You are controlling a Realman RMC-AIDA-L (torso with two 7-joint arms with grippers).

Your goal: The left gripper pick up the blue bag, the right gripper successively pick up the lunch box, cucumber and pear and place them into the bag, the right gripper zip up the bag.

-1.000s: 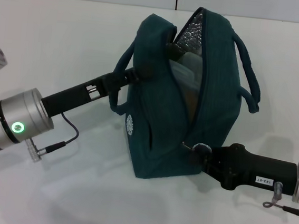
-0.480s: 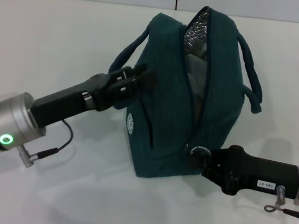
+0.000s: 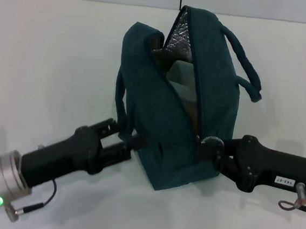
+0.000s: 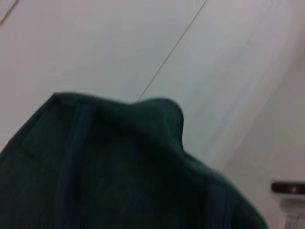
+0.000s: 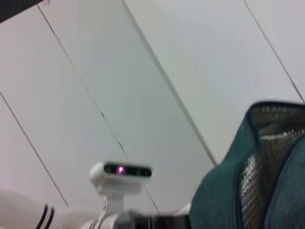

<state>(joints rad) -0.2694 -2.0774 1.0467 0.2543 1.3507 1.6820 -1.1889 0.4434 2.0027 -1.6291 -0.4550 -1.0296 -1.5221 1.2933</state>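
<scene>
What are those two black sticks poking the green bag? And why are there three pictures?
Those sticks are a robot's two arms, and each ends in a gripper, a sort of hand. The big picture comes from a camera on the robot's head, looking down at a white table. The other two come from small cameras on its wrists, so they show the bag very close up.

The blue bag stands upright with its top open, showing shiny silver lining and something pale inside. The left gripper is low at the bag's near side, by a handle strap. The right gripper is at the low end of the zip opening. It seems to be pinching the zip pull, while the left one is open and pinching nothing.
</scene>
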